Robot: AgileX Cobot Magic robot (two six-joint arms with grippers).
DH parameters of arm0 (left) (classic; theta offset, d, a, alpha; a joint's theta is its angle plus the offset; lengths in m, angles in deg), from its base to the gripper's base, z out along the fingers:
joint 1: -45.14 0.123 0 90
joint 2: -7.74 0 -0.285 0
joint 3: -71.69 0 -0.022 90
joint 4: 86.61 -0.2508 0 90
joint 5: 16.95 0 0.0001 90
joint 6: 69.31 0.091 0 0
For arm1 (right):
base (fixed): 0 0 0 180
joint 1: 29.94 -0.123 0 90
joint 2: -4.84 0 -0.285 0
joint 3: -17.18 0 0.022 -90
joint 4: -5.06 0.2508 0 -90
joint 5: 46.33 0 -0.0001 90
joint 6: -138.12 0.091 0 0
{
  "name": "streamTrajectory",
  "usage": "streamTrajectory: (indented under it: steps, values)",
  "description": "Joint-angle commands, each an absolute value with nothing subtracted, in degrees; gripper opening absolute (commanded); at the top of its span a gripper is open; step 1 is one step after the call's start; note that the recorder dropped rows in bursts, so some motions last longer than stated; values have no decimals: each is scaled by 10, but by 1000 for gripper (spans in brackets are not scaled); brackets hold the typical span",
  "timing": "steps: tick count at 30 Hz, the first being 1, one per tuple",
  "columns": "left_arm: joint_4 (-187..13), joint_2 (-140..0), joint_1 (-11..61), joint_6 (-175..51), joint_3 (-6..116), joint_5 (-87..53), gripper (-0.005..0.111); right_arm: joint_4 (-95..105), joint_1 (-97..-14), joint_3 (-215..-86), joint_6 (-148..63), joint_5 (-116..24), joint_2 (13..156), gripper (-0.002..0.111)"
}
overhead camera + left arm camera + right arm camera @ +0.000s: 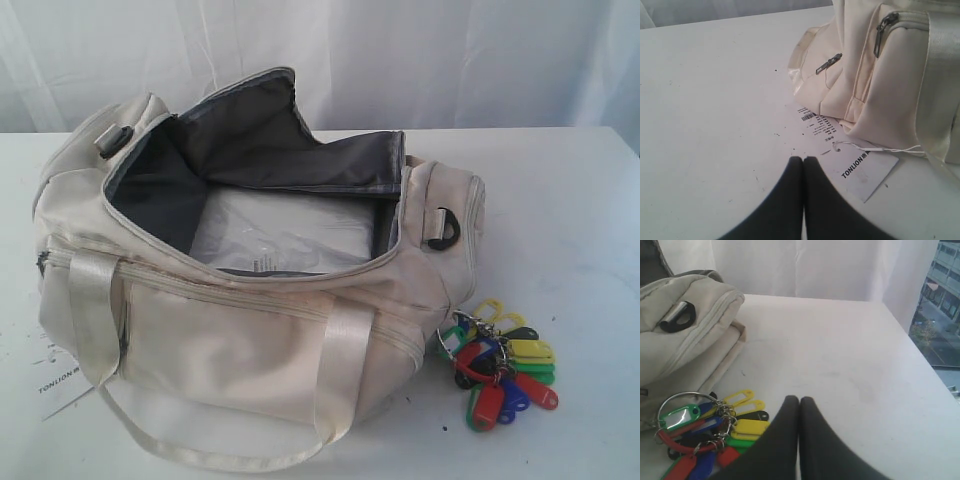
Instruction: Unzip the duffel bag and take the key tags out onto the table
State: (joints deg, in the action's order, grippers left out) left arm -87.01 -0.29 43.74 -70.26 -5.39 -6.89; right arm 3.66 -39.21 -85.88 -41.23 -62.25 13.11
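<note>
A large cream fabric duffel bag [250, 340] is seen lying on a broad white table [560, 200] with small dark specks. Its main zipper is undone, and the top is spread wide, so that the dark grey lining [240, 140] is exposed. A pale, crinkled plastic-wrapped filling [290, 235] is seen inside. A shiny cream webbing handle is draped over the near side, and a black strap ring [443, 228] is fixed to the bag's right end.

The bunch of small plastic key tags [500, 370], in red, blue, green, yellow and black on metal rings, is laid on the table outside the bag, just beside its right end towards the near edge. Whether the large ring touches the fabric cannot be told.

In the left wrist view the left claw [803, 159] is shown clenched, its dark fingers pressed together with nothing between them, held above bare tabletop. Near it a white paper label [865, 167] printed in black is lying flat, tied by a thin white thread to the bag. Two grey zipper pulls [829, 64] are seen on the bag's end pockets, both shut.

In the right wrist view the right claw [799, 399] is likewise clenched on nothing, and the key tags are seen close beside it, apart from its fingers.
</note>
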Motion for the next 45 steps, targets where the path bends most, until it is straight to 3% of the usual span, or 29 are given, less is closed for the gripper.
streamTrajectory:
  steps: [1, 45]
  values:
    - [-869, 0, 438, -706, -55, -71, 0, 20, -389, -856, -412, -621, 126, 0]
    - [-869, 0, 471, -706, -55, -71, 0, 23, -426, -856, -412, -625, 126, 0]
